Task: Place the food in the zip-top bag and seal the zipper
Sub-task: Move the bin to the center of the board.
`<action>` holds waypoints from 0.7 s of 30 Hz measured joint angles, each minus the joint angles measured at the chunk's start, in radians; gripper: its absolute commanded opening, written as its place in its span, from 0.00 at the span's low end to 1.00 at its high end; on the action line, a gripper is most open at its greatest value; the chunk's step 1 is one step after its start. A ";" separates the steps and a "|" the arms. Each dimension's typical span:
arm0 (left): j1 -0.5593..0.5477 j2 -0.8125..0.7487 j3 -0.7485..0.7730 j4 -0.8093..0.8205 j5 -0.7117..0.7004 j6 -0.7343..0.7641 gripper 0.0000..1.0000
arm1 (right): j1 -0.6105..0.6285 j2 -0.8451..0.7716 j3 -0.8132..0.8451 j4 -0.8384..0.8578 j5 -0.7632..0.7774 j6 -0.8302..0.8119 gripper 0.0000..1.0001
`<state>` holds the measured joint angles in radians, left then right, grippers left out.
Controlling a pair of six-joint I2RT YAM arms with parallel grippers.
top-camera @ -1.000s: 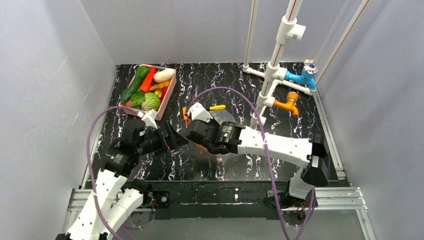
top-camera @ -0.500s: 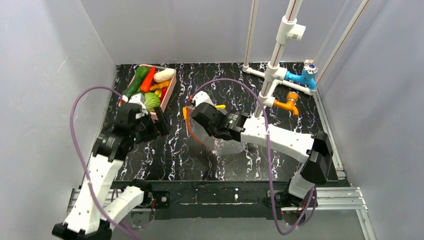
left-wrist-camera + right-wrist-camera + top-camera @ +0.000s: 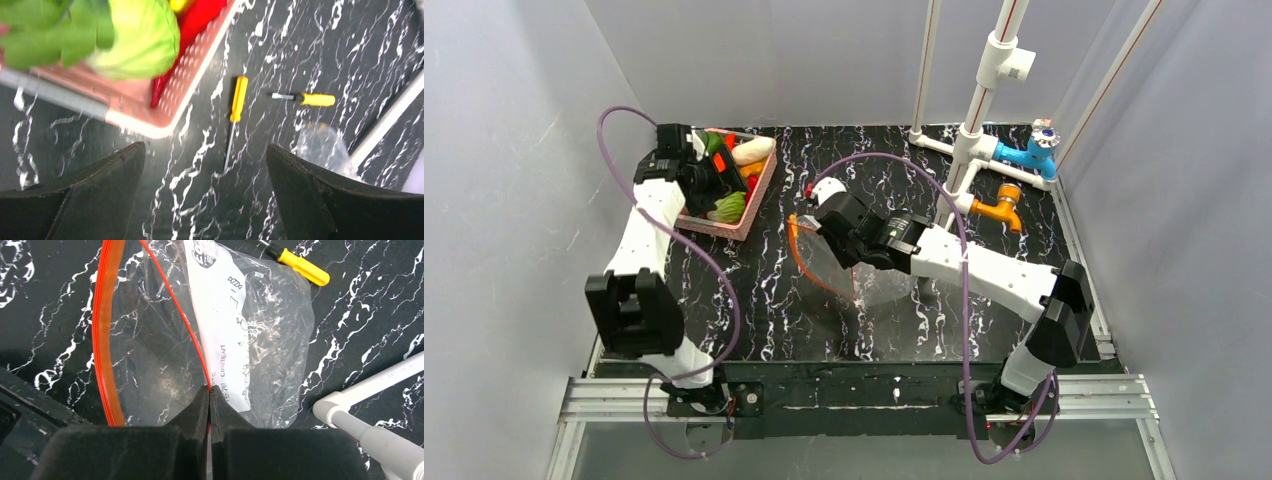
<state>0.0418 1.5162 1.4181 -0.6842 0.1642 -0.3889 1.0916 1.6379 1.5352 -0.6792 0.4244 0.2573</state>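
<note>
Right tool (image 3: 209, 392) clamps one zipper (image 3: 102, 340) lip of zip-top bag (image 3: 270, 330); a slip would collapse the mouth. Left tool (image 3: 202, 150) spread, empty, near cabbage (image 3: 135, 40) in pink basket (image 3: 197, 75): round, could squirt out.

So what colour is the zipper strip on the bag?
Orange-red; the zipper shows best in the right wrist view.

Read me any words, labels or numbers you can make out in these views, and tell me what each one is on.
"CONTENT": printed sideways on the white label of the zip-top bag.
Dark logo at the label's top: too blurred to read.
Other small print on the label: too small to read.
Nothing else legible.
</note>
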 measured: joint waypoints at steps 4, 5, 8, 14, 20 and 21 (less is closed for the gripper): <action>0.061 0.138 0.034 0.108 0.085 -0.055 0.85 | -0.019 -0.027 0.000 0.000 -0.048 0.009 0.01; 0.072 0.161 0.029 0.136 0.092 -0.080 0.86 | -0.026 -0.035 0.000 0.000 -0.057 0.012 0.01; 0.098 0.196 -0.010 0.243 0.095 -0.185 0.83 | -0.048 -0.057 0.000 0.001 -0.085 0.024 0.01; 0.109 0.175 -0.231 0.602 0.047 -0.486 0.71 | -0.092 -0.074 -0.006 0.000 -0.103 0.027 0.01; 0.108 0.175 -0.067 0.555 -0.099 -0.330 0.72 | -0.110 -0.074 -0.006 -0.007 -0.124 0.026 0.01; 0.108 0.211 0.030 0.494 -0.094 -0.229 0.72 | -0.112 -0.074 -0.006 -0.007 -0.129 0.024 0.01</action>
<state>0.1497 1.7271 1.4483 -0.1898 0.0700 -0.6178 0.9794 1.5639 1.5295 -0.6865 0.2955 0.2810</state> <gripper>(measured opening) 0.720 0.028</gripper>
